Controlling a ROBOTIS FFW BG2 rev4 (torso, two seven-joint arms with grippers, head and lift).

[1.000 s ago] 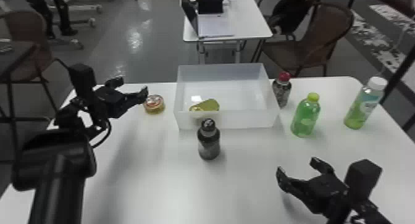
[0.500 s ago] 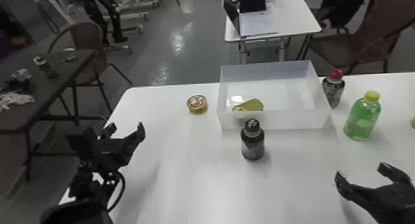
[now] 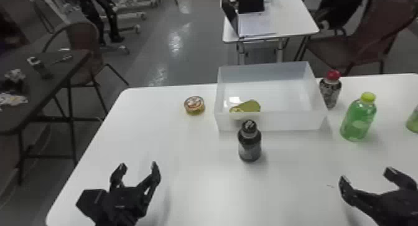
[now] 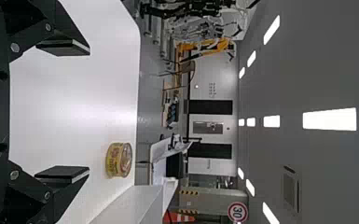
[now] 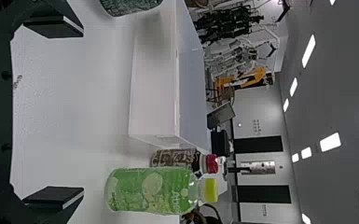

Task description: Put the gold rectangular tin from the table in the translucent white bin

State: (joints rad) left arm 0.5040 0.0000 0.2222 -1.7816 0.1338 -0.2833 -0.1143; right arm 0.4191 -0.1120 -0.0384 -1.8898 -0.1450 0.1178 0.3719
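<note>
And here we are in the head view, with the gold rectangular tin [image 3: 251, 106] already inside the translucent white bin [image 3: 273, 122], by its near wall, ahead of your left gripper [image 3: 139, 165] and off to its right! Your left jaws stand wide, nothing between them, well short of the bin; your right gripper [image 3: 366, 175] is wide and unloaded too, the gold tin ahead of it and over to its left. The placing looks done, so by my reading you're at the finish: no fresh grasp called for, just keep both sets of jaws clear of the dark bottle [image 3: 249, 146] in front of the bin. Over to the left wrist view: broad gap between the fingers, and beyond them, toward the bin-side finger, sits the round tin [image 4: 119, 160]. Don't be tempted, that's not your target! Now the right wrist view: jaws spread, nothing held, the bin's wall out ahead of them, the green bottle [image 5: 151, 190] beyond the outer finger. Leave that one standing, and rest your arms!
</note>
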